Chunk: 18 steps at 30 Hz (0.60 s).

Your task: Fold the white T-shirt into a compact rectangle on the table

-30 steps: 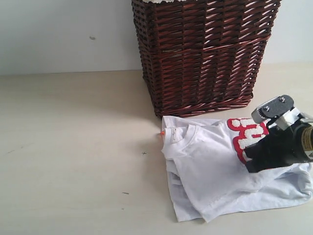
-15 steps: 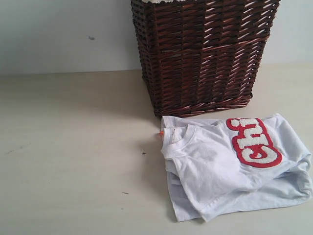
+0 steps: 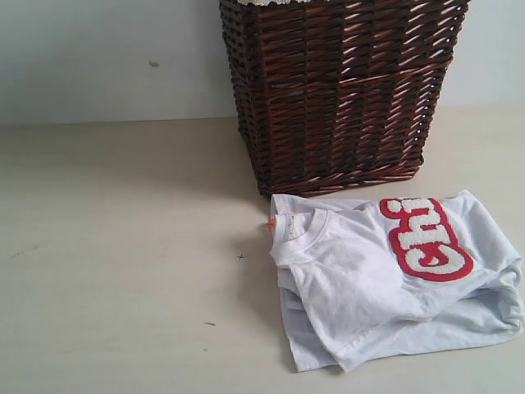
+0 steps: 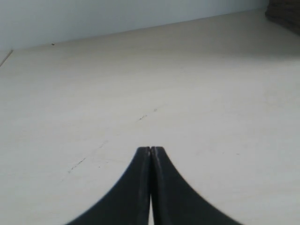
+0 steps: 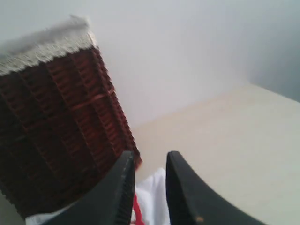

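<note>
— Pale beige table (image 3: pixel 123 246) is seen under everything, with a light wall (image 3: pixel 98 57) behind. What is shown of the left gripper (image 4: pixel 150 152)?

— Its jaws are pressed fully together and nothing is held. Only bare tabletop is seen below and ahead of its tips.

— And the right gripper (image 5: pixel 149 161)?

— Its jaws are parted a little, and nothing is caught between them. The white T-shirt (image 3: pixel 361 279) is glimpsed below and just beyond its tips, untouched. The dark wicker basket (image 3: pixel 336 90) is seen ahead of it, rising above it.

— How is the shirt laid?

— It is folded into a loose, uneven stack on the table, just in front of the basket. The collar (image 3: pixel 299 230) and an orange neck tag (image 3: pixel 271 222) are turned towards the open table.

— What is changed from a second ago?

— The right gripper was then seen in the exterior view, set down on the shirt and covering part of the red-outlined lettering (image 3: pixel 426 238). It has since been lifted out of that view, and the lettering is uncovered. From half a second ago, no shift in the shirt can be made out.
</note>
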{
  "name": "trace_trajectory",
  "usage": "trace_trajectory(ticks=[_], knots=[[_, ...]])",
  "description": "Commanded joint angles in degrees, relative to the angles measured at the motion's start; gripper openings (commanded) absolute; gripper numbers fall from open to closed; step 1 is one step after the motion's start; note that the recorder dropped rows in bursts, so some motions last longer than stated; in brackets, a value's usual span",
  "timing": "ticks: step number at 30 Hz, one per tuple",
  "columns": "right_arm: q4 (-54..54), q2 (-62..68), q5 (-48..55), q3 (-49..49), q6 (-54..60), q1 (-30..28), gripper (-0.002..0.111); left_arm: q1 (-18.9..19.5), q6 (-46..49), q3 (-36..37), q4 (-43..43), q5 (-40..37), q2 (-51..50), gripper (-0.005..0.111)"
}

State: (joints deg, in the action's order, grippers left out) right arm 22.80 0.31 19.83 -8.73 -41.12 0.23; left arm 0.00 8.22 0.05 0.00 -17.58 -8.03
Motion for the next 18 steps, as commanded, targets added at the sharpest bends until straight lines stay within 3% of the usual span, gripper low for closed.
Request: trace_trajectory(ticks=[1,4,6,9,18], knots=[[-2.44,-0.31,3.30,1.25,5.38,-0.23,0.025,0.07,0.09,-0.05,-0.45,0.22,0.27,0.000],[-3.68,-0.31,-2.70,5.92,7.19,-0.23,0.025,0.07,0.09,-0.05,-0.45,0.22,0.27,0.000],[-10.47,-0.31,-8.52,8.73,9.63,-0.23,0.025,0.07,0.09,-0.05,-0.45,0.22,0.27,0.000],[-12.36,-0.31,-5.54,8.73,18.47,-0.23,0.028,0.07,0.09,-0.05,-0.45,0.13,0.27,0.000],[-18.14,-0.31,1.01,8.73,26.90,-0.23,0.041,0.07,0.09,-0.05,-0.45,0.13,0.27,0.000]])
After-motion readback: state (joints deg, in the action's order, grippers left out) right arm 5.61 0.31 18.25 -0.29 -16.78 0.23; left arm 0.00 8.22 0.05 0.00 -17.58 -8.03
